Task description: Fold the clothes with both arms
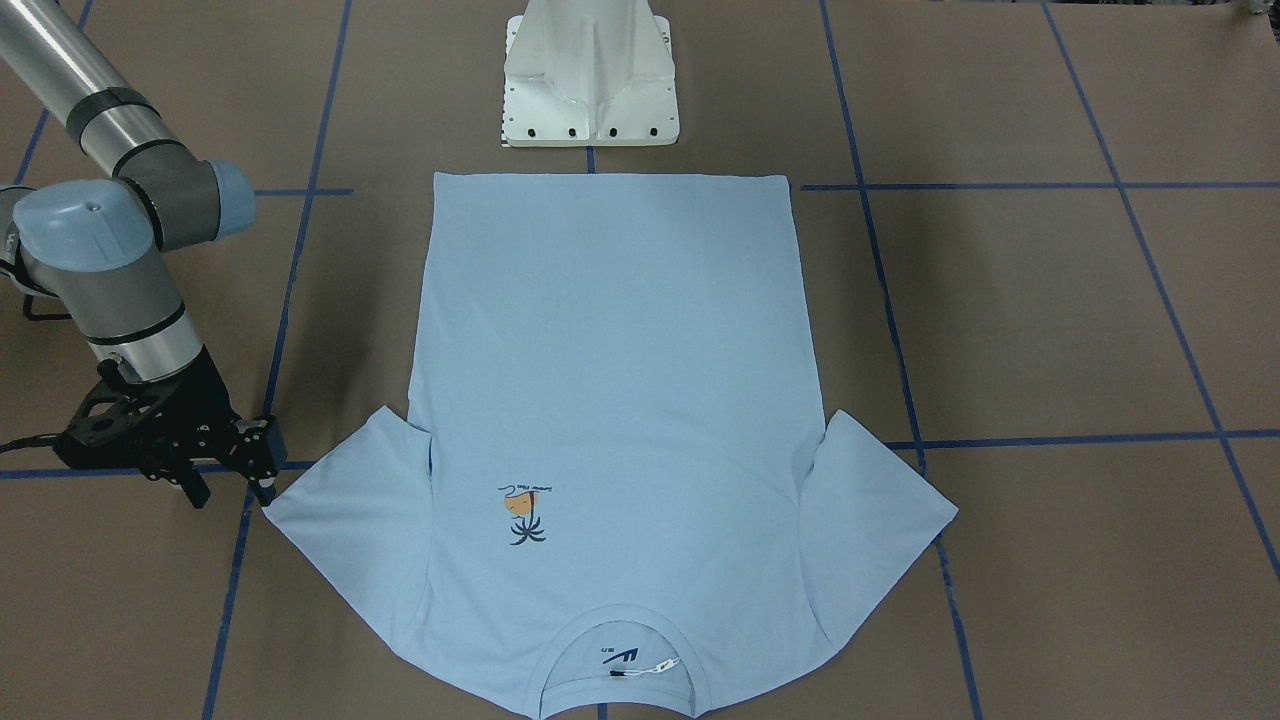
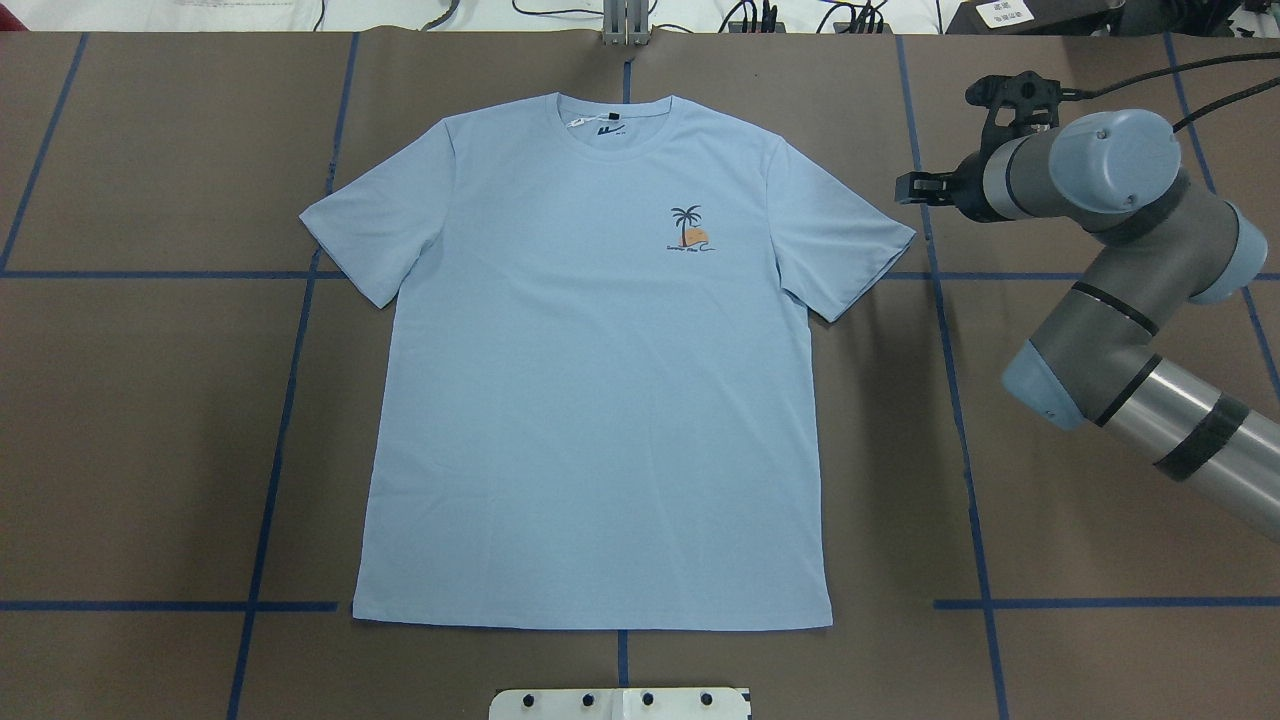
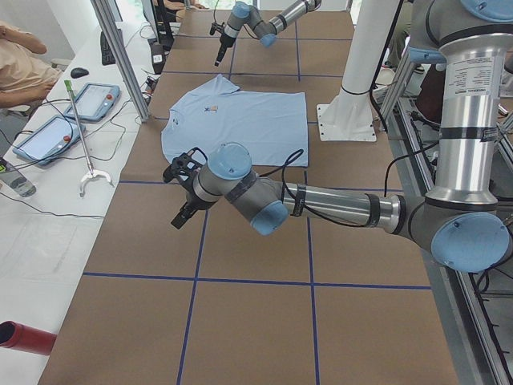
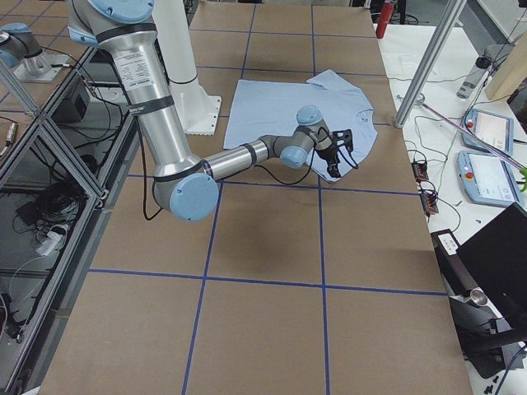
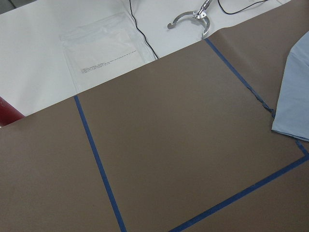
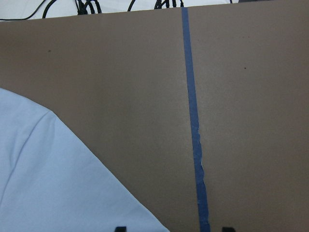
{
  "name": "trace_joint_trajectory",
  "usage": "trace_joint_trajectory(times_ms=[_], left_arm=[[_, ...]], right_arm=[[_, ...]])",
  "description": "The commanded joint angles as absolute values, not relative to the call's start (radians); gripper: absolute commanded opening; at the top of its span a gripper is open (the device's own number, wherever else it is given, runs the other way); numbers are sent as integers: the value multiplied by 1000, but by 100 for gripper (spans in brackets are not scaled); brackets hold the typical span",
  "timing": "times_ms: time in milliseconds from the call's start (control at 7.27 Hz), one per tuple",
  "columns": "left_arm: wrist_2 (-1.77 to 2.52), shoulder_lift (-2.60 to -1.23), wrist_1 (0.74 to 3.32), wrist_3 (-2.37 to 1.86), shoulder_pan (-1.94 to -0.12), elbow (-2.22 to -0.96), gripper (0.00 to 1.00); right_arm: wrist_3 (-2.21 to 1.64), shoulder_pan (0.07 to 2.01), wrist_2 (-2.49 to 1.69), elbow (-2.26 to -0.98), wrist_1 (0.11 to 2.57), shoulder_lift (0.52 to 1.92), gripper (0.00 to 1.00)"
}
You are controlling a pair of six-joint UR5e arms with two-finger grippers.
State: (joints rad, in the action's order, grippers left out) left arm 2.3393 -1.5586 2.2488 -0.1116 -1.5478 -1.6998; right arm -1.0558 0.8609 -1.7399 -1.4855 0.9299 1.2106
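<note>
Right gripper (image 1: 232, 494): we see its two fingers standing wide apart and empty, pointing down at the table (image 1: 1050, 320) beside the shirt.
What it meets: one fingertip (image 1: 266, 494) sits just at the outer corner of the sleeve (image 1: 340, 500); we cannot tell whether it touches the cloth. In the right wrist view that sleeve's edge runs in between the two finger ends.
Left gripper (image 3: 179, 218): we see it only from the side camera, so we cannot tell whether its fingers are apart or together. It hangs over bare table, away from the shirt.
T-shirt (image 2: 600, 400): spread flat, print up, in the middle of the table, with the collar away from the robot and the hem toward the white pedestal base (image 1: 590, 80).
Around: blue tape lines (image 2: 955, 400) cross the brown table; one runs below the right gripper.
Beyond the table's far edge: a grabber tool (image 5: 190, 19) and a clear plastic bag (image 5: 104, 46) lie on a white bench (image 5: 38, 58); tablets (image 3: 96, 100) lie there too, with a person (image 3: 20, 68) beside them.
</note>
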Motion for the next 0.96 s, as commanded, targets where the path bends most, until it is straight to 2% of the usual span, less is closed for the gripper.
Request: trace_joint_trajectory(times_ms=[0, 275, 550, 825], left_arm=[[2339, -1559, 2250, -110, -1548, -1697, 100], [2344, -1557, 2272, -110, -1548, -1689, 100], [2344, -1557, 2272, -110, -1548, -1689, 100], [2347, -1557, 2272, -110, -1548, -1687, 100]], right_arm=[[-1061, 853, -1736, -1404, 841, 1206, 65], [-1074, 833, -1735, -1384, 816, 1206, 59], [-1074, 799, -1698, -1382, 816, 1206, 57], [-1075, 798, -1698, -1381, 816, 1204, 48]])
